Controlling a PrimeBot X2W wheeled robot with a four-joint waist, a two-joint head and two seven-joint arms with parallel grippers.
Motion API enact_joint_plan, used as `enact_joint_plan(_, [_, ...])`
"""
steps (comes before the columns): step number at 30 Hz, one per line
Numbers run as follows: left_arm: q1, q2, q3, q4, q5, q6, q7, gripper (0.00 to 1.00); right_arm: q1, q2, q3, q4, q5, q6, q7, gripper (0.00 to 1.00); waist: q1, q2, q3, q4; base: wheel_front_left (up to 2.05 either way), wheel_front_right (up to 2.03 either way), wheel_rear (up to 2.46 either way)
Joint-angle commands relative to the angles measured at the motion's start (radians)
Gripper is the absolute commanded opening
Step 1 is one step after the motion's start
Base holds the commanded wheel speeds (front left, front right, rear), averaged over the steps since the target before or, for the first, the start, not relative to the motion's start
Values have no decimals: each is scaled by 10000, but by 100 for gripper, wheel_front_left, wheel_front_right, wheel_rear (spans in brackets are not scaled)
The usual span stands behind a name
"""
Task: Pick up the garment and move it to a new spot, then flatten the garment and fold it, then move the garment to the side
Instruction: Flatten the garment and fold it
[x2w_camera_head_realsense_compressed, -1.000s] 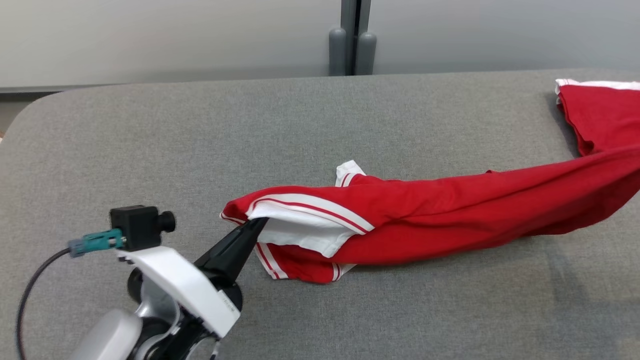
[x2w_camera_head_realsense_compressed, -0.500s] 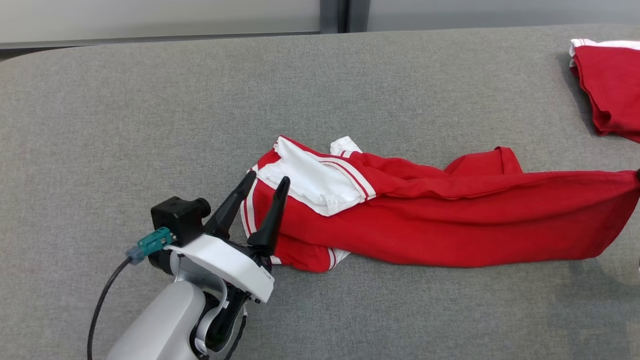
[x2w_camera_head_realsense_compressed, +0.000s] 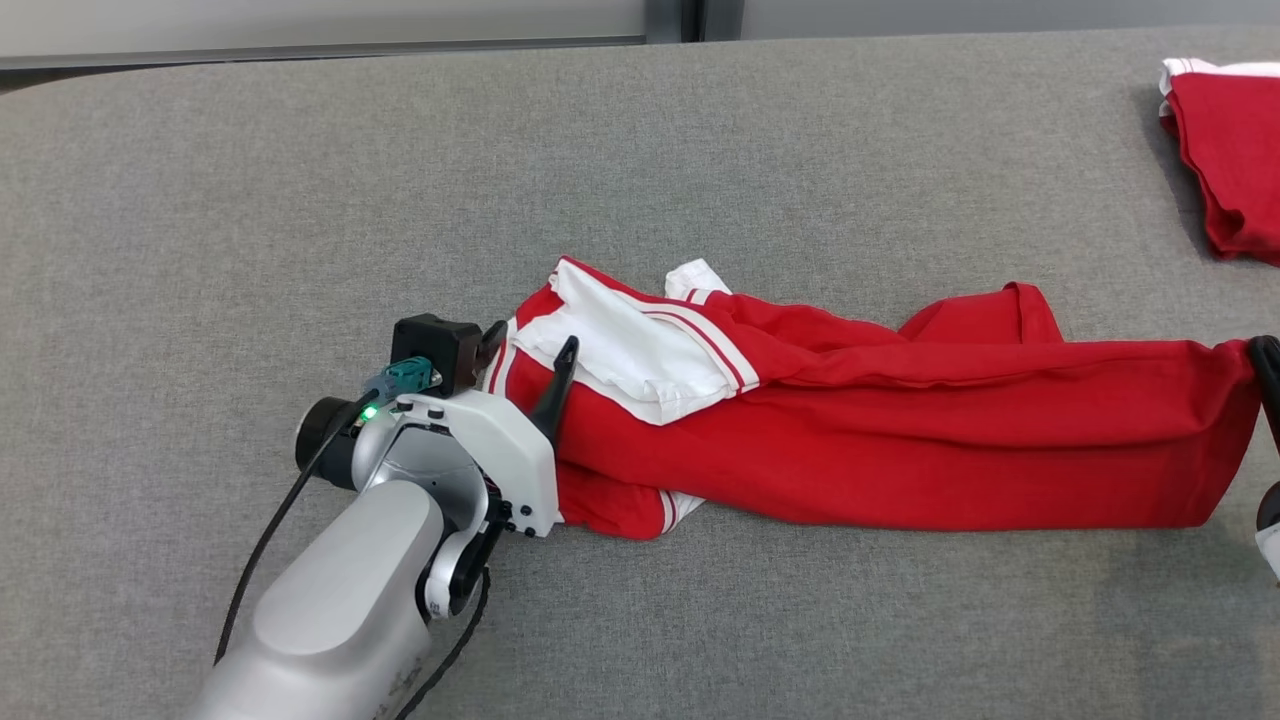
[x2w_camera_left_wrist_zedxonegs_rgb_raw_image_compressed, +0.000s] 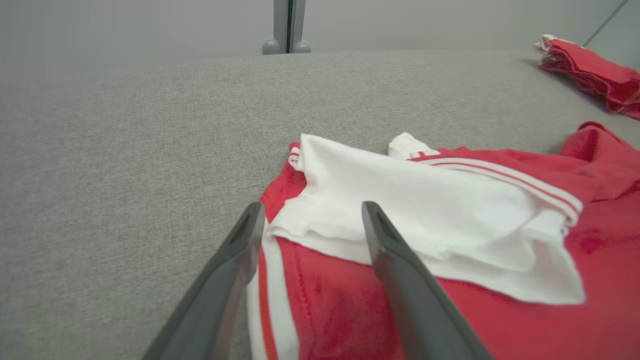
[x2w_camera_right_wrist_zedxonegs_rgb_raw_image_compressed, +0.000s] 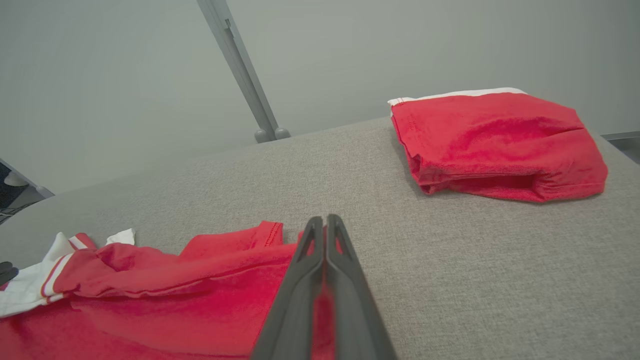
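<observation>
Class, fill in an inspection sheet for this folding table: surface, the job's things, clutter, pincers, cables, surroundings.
Surface: grey fabric-covered table, no stains seen.
Job's things: red garment with white, red-striped trim, lying stretched out sideways and creased, not yet flat or folded.
Clutter: folded red garment at the table's far right corner, apart from the first.
Pincers: left pincer open over the white-trimmed end, gripping nothing; right pincer shut, red cloth showing between its fingers at the opposite end.
Cables: black cable running along the left arm to a teal connector.
Surroundings: pale grey wall with a grey post behind the table.
</observation>
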Motion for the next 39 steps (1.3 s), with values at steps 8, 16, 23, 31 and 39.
enact_joint_plan(8, [-721,108,-572,1099,517,43,708,100,-128,-96,-1,59,-25,-5,-38,0,0,0,222,26,0,0,0])
enact_joint_plan(16, [-990,141,-785,1517,695,-40,687,55,-231,-39,118,80,-65,-5,-69,0,0,0,249,-2,0,0,0])
enact_joint_plan(23, [-1126,182,-1032,1888,852,-201,700,0,-230,-57,195,178,-6,-5,-106,0,0,0,206,-77,0,0,0])
enact_joint_plan(31, [-1247,227,-1194,1862,1051,-269,234,0,-181,-69,272,238,-27,-5,-252,0,0,0,-9,-135,0,0,0])
enact_joint_plan(39, [-1347,512,35,239,-493,-922,69,0,-649,-313,229,-214,212,-5,-504,0,0,0,-434,-108,0,0,0])
